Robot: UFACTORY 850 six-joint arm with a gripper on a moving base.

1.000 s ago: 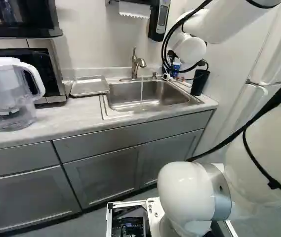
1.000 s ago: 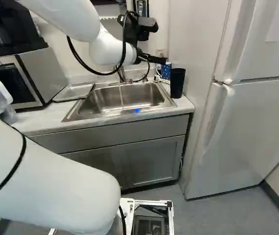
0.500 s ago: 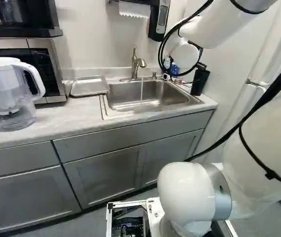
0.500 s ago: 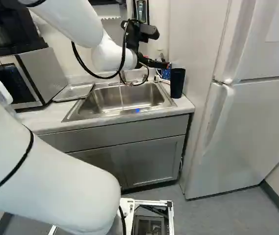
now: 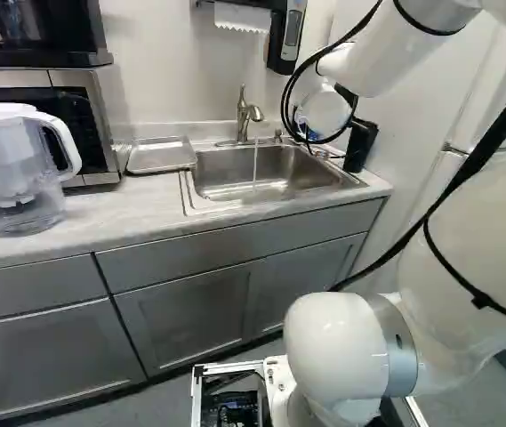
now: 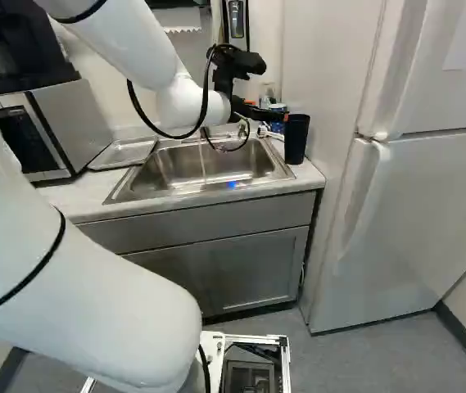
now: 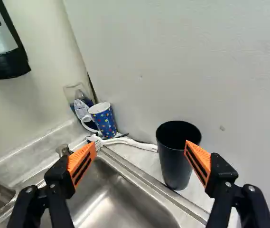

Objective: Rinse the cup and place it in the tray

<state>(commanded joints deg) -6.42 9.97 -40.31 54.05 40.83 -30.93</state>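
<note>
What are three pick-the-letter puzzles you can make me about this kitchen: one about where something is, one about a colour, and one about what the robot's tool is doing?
1. Where is the tray?
A) Down inside the sink
B) On the counter, between the microwave and the sink
C) On top of the fridge

2. What colour is the tall cup?
A) Black
B) Yellow
C) Pink

3. How is the tool?
A) Shut on the dotted cup
B) Shut on the tray
C) Wide open

Right letters:
1: B, because the left base view shows the tray lying on the counter, with the microwave to one side and the sink to the other.
2: A, because the wrist view shows its sides are black all over.
3: C, because its two fingers stand far apart and grip nothing.
</note>
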